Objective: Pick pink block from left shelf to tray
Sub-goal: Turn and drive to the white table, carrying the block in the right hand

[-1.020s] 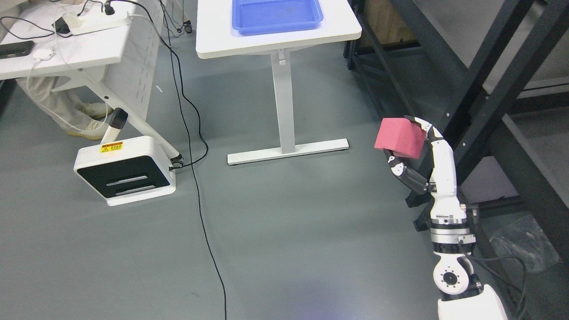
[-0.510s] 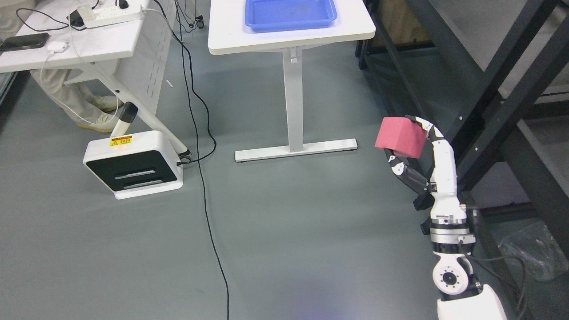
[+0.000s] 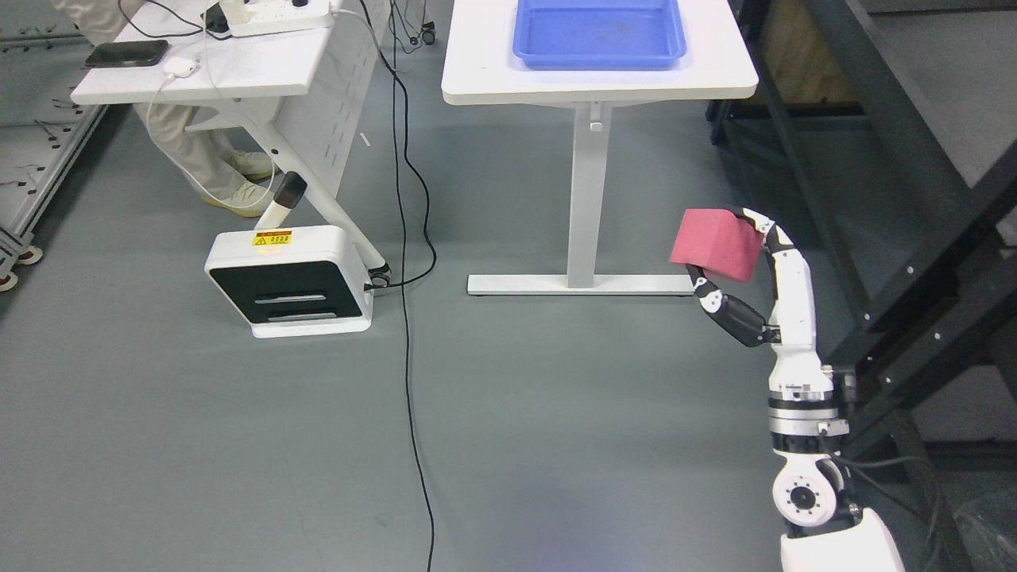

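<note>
My right hand (image 3: 727, 266) is shut on the pink block (image 3: 712, 243), holding it up in the air over the grey floor at the right of the head view. Its arm rises from the lower right corner. The blue tray (image 3: 599, 35) lies on a white table (image 3: 477, 71) at the top centre, well beyond the block. No left arm shows.
A black shelf frame (image 3: 922, 238) stands along the right edge, close to my arm. The table's white post and foot (image 3: 584, 282) are just left of the block. A white floor unit (image 3: 290, 282), a black cable (image 3: 409, 334), a second desk (image 3: 238, 71) and a seated person's legs (image 3: 203, 163) fill the left.
The whole picture has shifted right and turned, so the camera has moved; the table, tray and floor unit now sit further right. My right hand keeps the pink block at the same spot in view.
</note>
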You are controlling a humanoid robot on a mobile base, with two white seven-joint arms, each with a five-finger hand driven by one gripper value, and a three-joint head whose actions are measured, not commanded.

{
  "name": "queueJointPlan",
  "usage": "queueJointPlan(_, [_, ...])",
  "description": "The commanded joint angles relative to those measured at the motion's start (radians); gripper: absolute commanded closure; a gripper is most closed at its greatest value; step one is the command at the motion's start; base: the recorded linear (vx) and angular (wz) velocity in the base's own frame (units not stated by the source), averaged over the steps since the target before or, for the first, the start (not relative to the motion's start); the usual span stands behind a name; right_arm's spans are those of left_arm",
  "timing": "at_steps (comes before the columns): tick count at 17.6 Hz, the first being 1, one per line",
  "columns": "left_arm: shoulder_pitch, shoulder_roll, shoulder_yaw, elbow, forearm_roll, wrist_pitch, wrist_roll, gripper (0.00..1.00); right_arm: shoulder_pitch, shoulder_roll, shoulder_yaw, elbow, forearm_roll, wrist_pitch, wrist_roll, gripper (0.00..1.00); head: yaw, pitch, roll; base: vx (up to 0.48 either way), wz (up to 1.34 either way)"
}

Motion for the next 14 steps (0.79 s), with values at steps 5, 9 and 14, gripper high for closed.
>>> queueJointPlan(5, [0.020,0.017,0.000,-0.018,0.000,0.001,0.000,0.00,-0.020,-0.017,0.003,0.000,-0.001,0.000,-0.001,0.94,0.0000,0.000,0.000,0.206,0.18])
queueJointPlan(9, [0.020,0.017,0.000,-0.018,0.000,0.001,0.000,0.00,-0.020,-0.017,0.003,0.000,-0.001,0.000,-0.001,0.94,0.0000,0.000,0.000,0.239,-0.05])
queueJointPlan(14, [0.020,0.017,0.000,-0.018,0.000,0.001,0.000,0.00,-0.020,-0.017,0.003,0.000,-0.001,0.000,-0.001,0.94,0.0000,0.000,0.000,0.249,-0.09])
